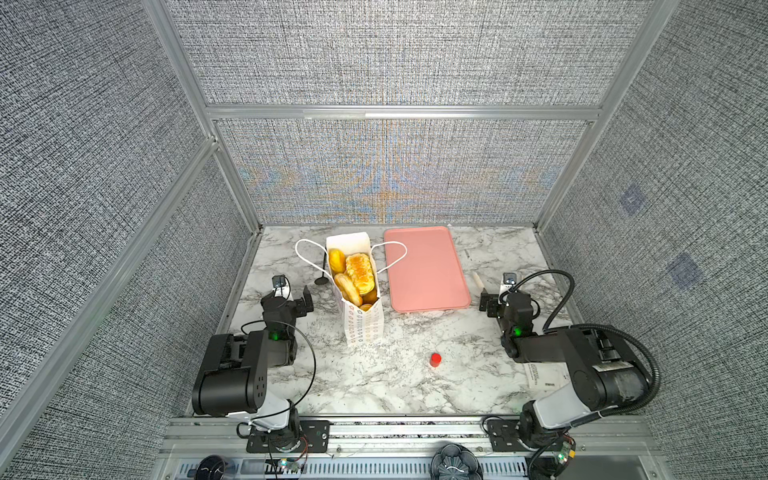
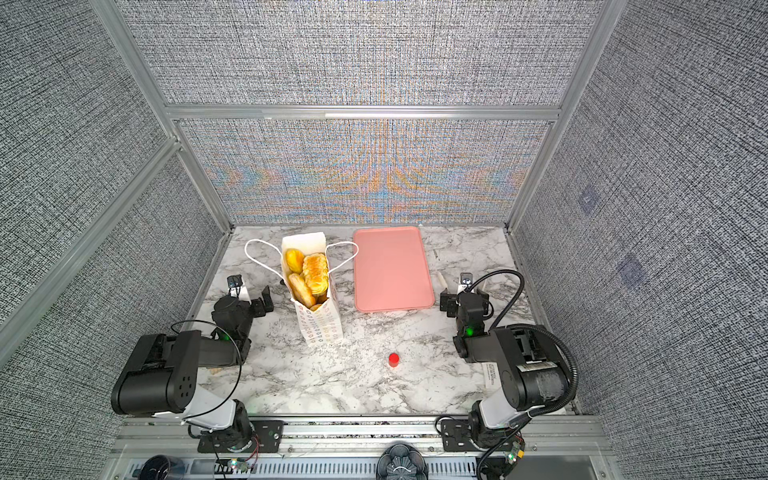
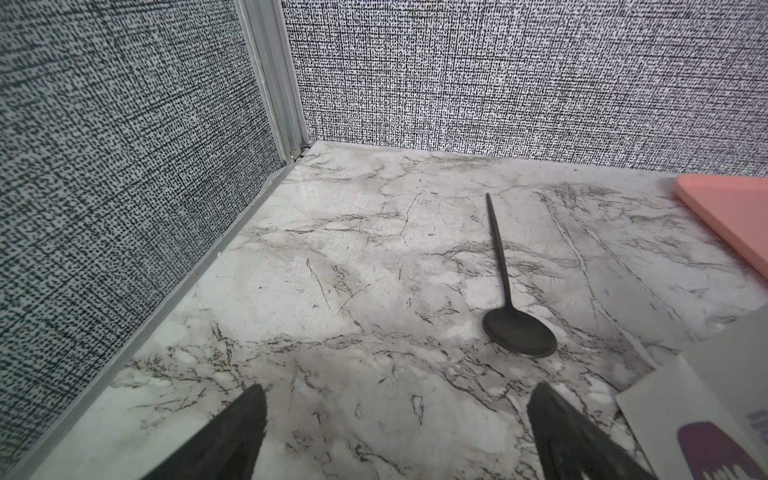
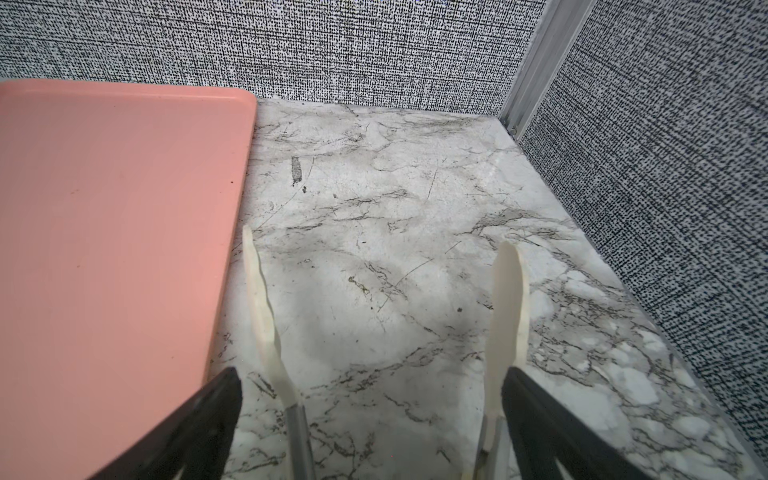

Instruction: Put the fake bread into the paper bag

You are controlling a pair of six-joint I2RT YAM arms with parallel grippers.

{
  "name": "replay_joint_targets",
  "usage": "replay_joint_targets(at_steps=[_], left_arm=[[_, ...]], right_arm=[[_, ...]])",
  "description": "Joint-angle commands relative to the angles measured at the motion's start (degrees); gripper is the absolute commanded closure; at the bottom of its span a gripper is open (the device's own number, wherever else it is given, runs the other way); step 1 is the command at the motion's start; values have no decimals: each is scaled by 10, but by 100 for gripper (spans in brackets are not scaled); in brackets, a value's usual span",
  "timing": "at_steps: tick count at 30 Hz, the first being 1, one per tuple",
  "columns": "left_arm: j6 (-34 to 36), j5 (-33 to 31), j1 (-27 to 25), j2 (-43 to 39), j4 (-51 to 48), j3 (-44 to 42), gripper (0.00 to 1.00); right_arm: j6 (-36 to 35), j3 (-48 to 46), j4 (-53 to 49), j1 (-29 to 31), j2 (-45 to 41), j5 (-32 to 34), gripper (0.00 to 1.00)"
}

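Left claw (image 3: 399,390): spread wide, empty, just left of paper bag (image 1: 363,328). Right claw (image 4: 372,374): spread wide, white tong blades (image 4: 262,299) between fingers (image 4: 199,415), well right of paper bag, beyond pink tray (image 1: 428,270). Fake bread (image 1: 353,276): inside paper bag, heaped to mouth, clear of both claws. Probably light, rigid, glossy-slick; grip across narrow waist.

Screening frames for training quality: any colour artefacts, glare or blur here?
In both top views: rainbow moiré on the back wall. Left wrist view: spoon sharp, near fingers soft. Right wrist view: tray evenly lit, no glare.
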Motion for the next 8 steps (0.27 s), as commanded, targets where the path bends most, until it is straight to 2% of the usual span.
replay_joint_targets(at_steps=[1, 3, 6, 8], left_arm=[[3, -2, 0, 0, 13, 2, 1], [4, -2, -1, 1, 9, 5, 1], [4, -3, -1, 1, 7, 6, 1], [4, -4, -2, 1, 7, 6, 1]], right_arm=[[4, 6, 6, 0, 3, 9, 1], [6, 13, -3, -2, 7, 4, 1], [18, 22, -31, -26, 2, -46, 1], [17, 18, -24, -26, 1, -45, 1]])
